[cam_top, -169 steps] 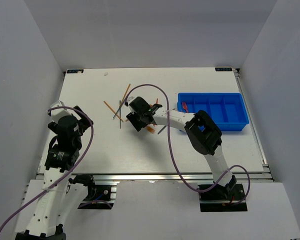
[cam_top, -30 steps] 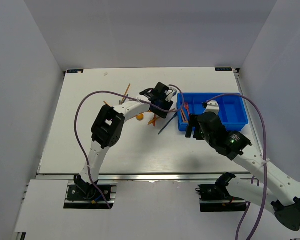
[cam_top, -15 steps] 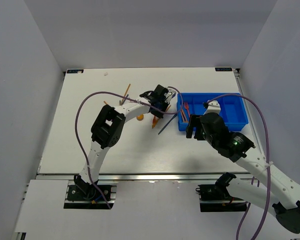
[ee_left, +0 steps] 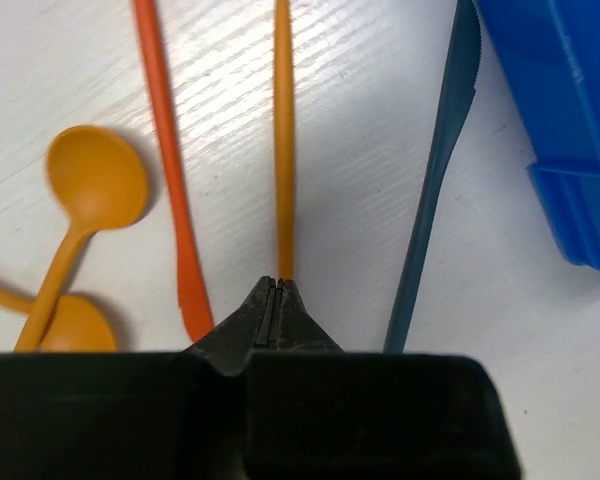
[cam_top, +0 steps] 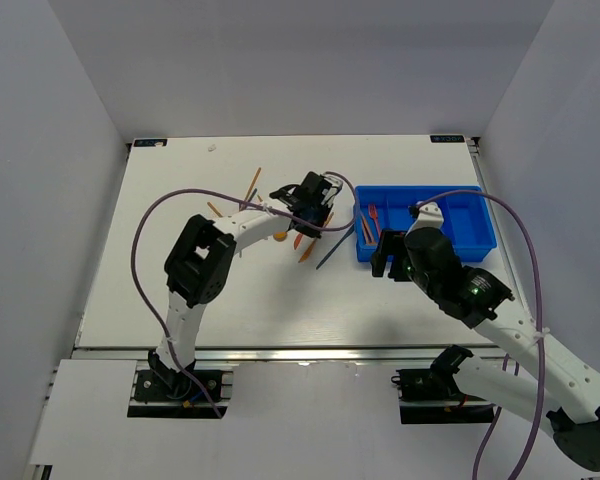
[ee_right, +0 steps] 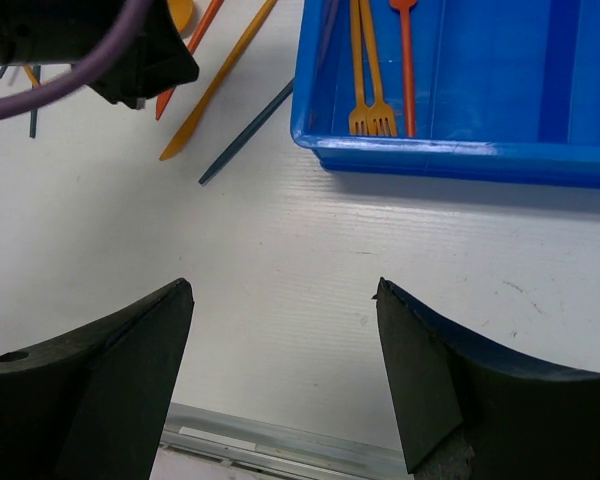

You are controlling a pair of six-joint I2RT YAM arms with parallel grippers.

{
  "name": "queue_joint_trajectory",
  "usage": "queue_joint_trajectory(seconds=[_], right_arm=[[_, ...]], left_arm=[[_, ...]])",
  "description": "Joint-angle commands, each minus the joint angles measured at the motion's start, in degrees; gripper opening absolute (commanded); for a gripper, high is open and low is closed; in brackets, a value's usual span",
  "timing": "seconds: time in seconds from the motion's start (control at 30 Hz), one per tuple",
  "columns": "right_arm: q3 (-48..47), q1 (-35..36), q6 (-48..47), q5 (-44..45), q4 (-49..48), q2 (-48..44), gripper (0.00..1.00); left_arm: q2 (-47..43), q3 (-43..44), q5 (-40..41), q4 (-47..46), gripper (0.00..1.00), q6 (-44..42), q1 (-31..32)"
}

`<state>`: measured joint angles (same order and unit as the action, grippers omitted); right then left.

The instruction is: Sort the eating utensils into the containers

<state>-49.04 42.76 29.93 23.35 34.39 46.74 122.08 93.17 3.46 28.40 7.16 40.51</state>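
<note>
Near end of the orange stick (ee_left: 284,130) shows past the left hand (ee_left: 278,290).

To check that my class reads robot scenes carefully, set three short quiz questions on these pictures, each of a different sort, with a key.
1. True or false: the right gripper is holding a fork.
2. The jaws of the left gripper are closed on: A) a dark blue knife B) an orange stick C) an orange spoon
3. In the overhead view, which compartment of the blue tray holds the forks?

Key
1. False: it is open and empty.
2. B
3. The leftmost one.
</note>
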Motion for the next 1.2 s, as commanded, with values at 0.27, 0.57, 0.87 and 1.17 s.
queue_joint_trajectory(seconds=[0.27,0.57,0.87,1.17], right_arm=[[0.4,-0.1,3.5,-4.3,-8.8,3.3,0.83],[-0.7,-0.1,3.4,-2.5,-6.3,3.3,0.85],[-1.2,-0.1,2.2,-0.9,-1.3,0.3,0.86],[-1.1,-0.2,1.1,-1.6,-1.0,-0.1,0.86]], left_arm=[[-20.2,-12.7,3.2,-6.9,0.28,9.9,0.9],[-3.8,4.2,-1.7,8.7,0.45,2.7,0.9],[5.7,14.0,0.1,12.7,0.55,0.3,0.9],[13.5,21.0,1.4,15.5,0.59,-1.1,0.0]])
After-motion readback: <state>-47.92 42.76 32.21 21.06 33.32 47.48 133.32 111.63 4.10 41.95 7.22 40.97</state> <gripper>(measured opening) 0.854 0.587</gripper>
